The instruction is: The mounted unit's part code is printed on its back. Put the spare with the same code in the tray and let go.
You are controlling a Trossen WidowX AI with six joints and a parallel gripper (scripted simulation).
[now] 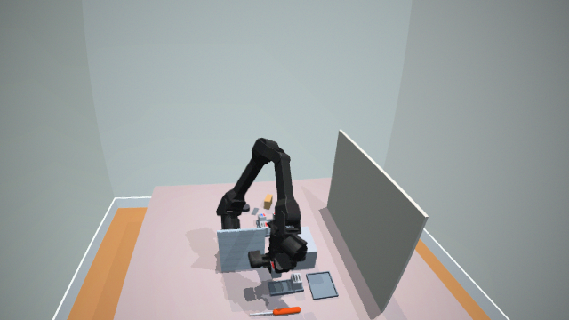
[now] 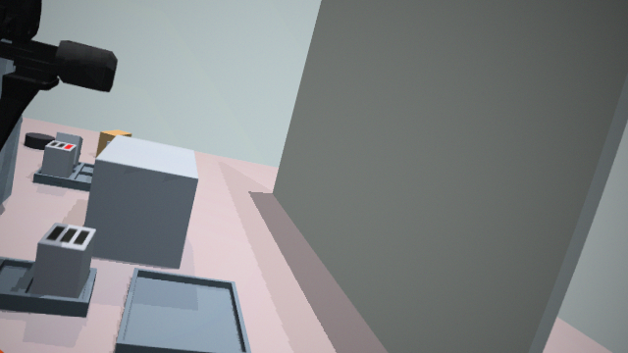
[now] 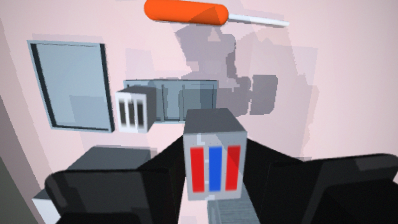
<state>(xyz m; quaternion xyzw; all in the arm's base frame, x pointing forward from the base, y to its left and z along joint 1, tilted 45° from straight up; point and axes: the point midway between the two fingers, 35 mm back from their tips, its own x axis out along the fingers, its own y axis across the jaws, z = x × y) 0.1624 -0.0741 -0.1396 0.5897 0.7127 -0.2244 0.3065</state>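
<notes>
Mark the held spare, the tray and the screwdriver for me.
Held spare (image 3: 215, 167): wrist view, on its blue middle stripe, between the claw's fingers.
Tray (image 3: 75, 82): wrist view, on its bare floor.
Screwdriver (image 3: 186, 12): wrist view, on the orange handle.
</notes>
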